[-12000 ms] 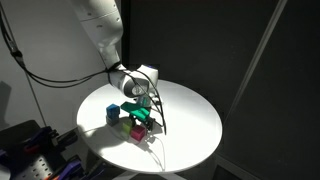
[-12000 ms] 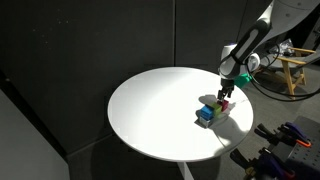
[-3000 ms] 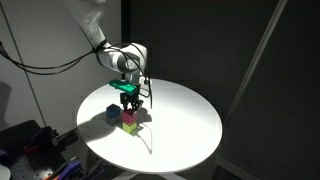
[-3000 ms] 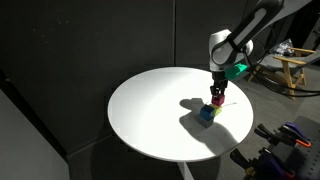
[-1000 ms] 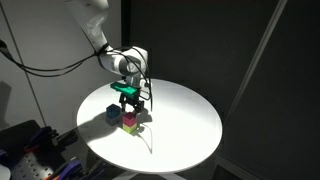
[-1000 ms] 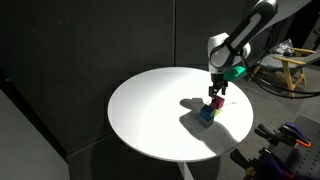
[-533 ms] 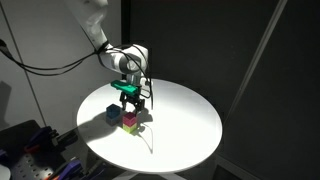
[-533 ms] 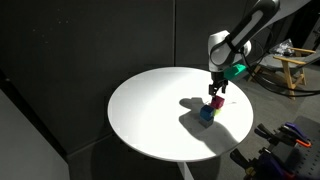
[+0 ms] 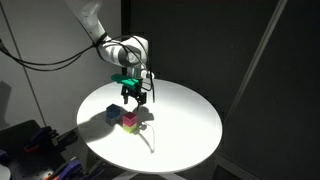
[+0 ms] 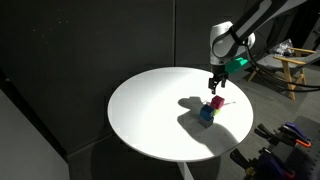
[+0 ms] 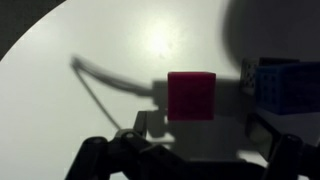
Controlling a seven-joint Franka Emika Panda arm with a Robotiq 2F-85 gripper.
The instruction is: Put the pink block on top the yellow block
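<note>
The pink block (image 9: 129,118) sits on top of the yellow block (image 9: 131,128) on the round white table (image 9: 185,120). In an exterior view the pink block (image 10: 217,102) shows above the yellow block's edge (image 10: 214,109). In the wrist view the pink block (image 11: 191,95) is seen from above and hides the yellow block. My gripper (image 9: 133,93) hangs a little above the stack, open and empty; it also shows in an exterior view (image 10: 215,86) and in the wrist view (image 11: 190,160), with its fingers apart on either side.
A blue cube (image 9: 112,115) stands beside the stack, also in an exterior view (image 10: 206,115) and the wrist view (image 11: 280,85). The thin shadow of my cable (image 11: 105,82) lies on the table near the blocks. The table edge (image 10: 130,140) curves round.
My gripper has risen up and away from the stack. The pink block stays on the yellow block, released.
</note>
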